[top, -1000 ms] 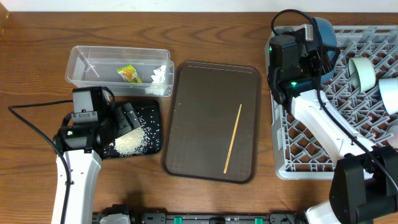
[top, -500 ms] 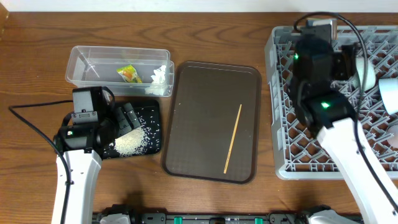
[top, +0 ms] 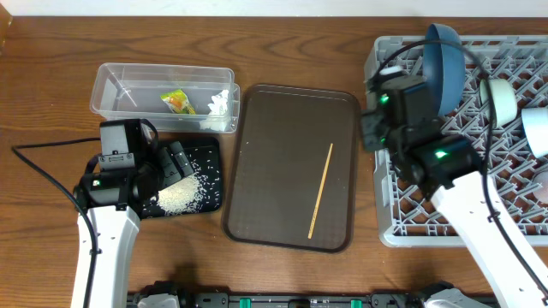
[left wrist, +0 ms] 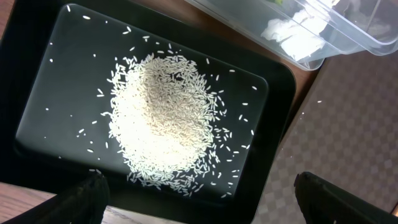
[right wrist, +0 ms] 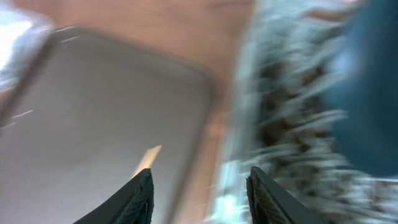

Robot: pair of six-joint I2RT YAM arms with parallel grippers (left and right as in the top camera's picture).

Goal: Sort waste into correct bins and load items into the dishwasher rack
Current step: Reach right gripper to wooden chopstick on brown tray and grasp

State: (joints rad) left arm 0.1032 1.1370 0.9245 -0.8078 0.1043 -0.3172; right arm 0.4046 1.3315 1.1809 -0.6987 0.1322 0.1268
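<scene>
My left gripper [left wrist: 205,208] is open and empty, well above the black tray [top: 211,152], which holds a pile of rice [left wrist: 165,121]. The clear tub [top: 116,85] holds the yellow-orange wrapper [top: 176,101] and white tissue [top: 221,103]. The chopstick [top: 321,190] lies on the brown tray [top: 265,137]. My right gripper [right wrist: 202,199] is open and empty above the left edge of the grey rack [top: 402,218]. The dark blue dish [top: 445,56] stands on edge in the rack's back. A pale mint bowl [top: 501,98] and a light blue bowl [top: 538,128] sit at the rack's right.
The right wrist view is motion-blurred. It shows the brown tray [right wrist: 93,124] on the left and the rack [right wrist: 298,124] on the right. The left arm's cable [top: 51,147] trails across the table at the left. Bare wooden table lies along the back.
My right arm has swung away from the back of the rack toward its left edge, leaving the dark blue dish standing there. The left arm has not moved.
</scene>
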